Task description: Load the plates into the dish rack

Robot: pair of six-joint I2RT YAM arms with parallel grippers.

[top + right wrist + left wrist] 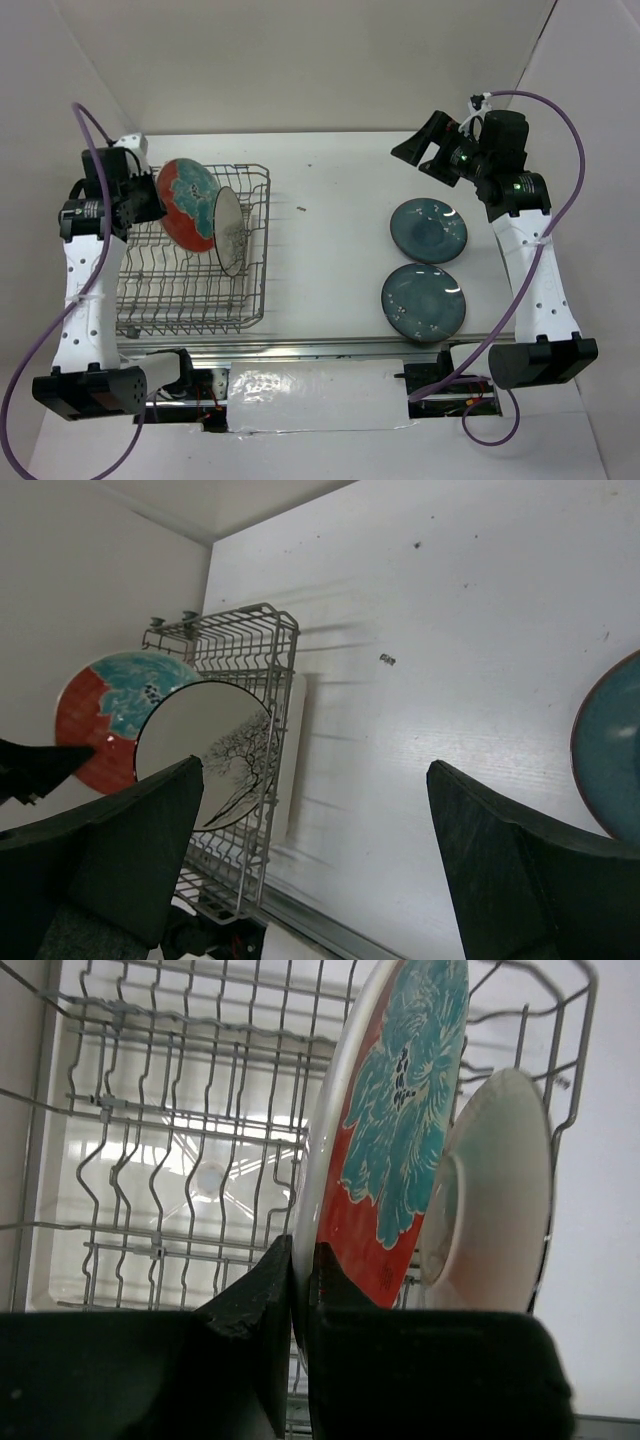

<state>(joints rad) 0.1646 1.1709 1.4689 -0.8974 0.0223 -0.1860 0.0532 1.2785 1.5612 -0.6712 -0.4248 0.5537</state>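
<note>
L tool (300, 1265) clamped tight, R tool (315, 775) wide open.

I see the rack (180, 300) on the desk's (330, 200) left holding one upright plate (185, 203) (229, 232), a red plate held above it in my left gripper, two more plates (428, 229) (423, 301) flat at right.

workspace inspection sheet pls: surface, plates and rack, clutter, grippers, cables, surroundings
surface: white table, few dark specks
job's things: dish rack holds cream plate on edge; red plate held above rack; far teal plate and near teal plate flat on table, right
clutter: nothing seen
grippers: left gripper shut on red plate's rim; right gripper open, empty
cables: purple cables loop from both arms
surroundings: white walls
</note>
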